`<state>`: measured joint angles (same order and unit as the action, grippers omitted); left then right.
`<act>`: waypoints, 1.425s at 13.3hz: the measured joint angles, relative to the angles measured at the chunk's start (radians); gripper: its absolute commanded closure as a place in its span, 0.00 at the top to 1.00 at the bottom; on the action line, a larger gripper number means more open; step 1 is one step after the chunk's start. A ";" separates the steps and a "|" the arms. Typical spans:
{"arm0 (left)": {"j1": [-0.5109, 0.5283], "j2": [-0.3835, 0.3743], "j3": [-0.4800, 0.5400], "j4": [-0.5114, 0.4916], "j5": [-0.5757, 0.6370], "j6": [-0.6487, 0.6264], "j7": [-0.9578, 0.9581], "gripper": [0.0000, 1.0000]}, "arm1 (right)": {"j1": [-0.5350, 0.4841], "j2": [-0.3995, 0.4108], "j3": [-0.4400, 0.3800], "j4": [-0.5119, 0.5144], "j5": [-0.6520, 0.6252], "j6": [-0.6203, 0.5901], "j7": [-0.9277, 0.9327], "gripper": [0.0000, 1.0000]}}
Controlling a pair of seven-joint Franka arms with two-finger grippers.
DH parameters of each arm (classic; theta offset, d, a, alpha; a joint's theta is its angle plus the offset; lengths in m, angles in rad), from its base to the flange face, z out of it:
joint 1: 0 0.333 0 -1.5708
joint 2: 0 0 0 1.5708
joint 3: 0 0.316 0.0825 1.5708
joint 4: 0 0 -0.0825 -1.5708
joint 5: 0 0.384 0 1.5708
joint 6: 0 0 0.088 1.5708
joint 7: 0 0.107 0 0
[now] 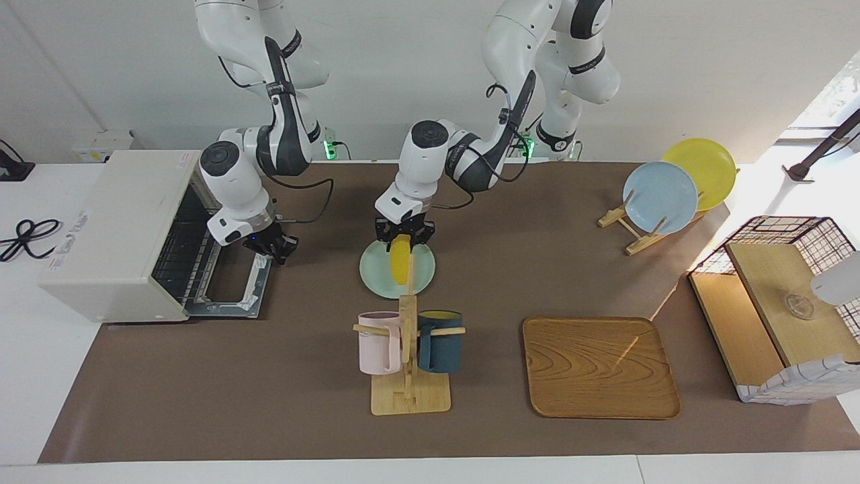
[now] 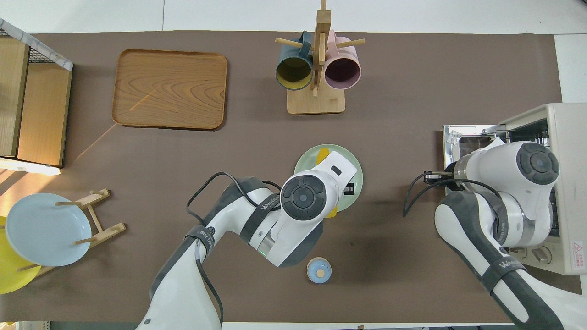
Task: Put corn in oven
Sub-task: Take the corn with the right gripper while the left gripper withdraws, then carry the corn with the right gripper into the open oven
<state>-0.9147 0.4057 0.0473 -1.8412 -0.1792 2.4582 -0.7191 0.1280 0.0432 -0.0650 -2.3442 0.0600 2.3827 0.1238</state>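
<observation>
Left gripper (image 1: pixel 404 236) clamped on the corn (image 1: pixel 400 264), held over the green plate (image 1: pixel 376 274). Right gripper (image 1: pixel 271 247) over the oven (image 1: pixel 114 228) door (image 1: pixel 235 290); can't tell its jaw state.
</observation>
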 measured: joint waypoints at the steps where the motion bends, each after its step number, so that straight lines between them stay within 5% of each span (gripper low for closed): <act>1: 0.000 0.000 0.001 0.000 0.000 0.000 -0.001 1.00 | 0.009 0.000 0.000 0.032 0.000 -0.036 0.000 0.00; 3: 0.000 0.000 0.002 0.000 0.000 -0.002 -0.002 1.00 | 0.010 -0.001 -0.002 0.114 0.001 -0.125 0.000 0.00; 4: 0.001 0.000 0.004 0.000 0.000 -0.005 -0.003 1.00 | 0.010 -0.001 -0.004 0.145 0.001 -0.152 0.000 0.24; 5: 0.004 -0.002 0.009 0.001 0.000 -0.021 -0.003 1.00 | 0.010 -0.001 -0.006 0.163 0.001 -0.166 0.000 0.72; 10: 0.218 -0.213 0.033 0.042 0.000 -0.364 0.228 1.00 | 0.069 0.019 -0.005 0.231 0.002 -0.227 0.036 0.69; 12: 0.344 -0.314 0.036 0.051 0.000 -0.495 0.365 1.00 | 0.168 0.027 -0.004 0.278 0.002 -0.254 0.157 0.64; 19: 0.617 -0.388 0.038 0.147 0.093 -0.708 0.620 1.00 | 0.506 0.157 0.000 0.501 -0.007 -0.271 0.536 0.40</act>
<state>-0.2981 0.0179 0.0852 -1.6947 -0.0860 1.7499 -0.0987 0.6339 0.1998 -0.0646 -1.8435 0.0531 2.1121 0.6600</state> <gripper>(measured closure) 0.000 0.471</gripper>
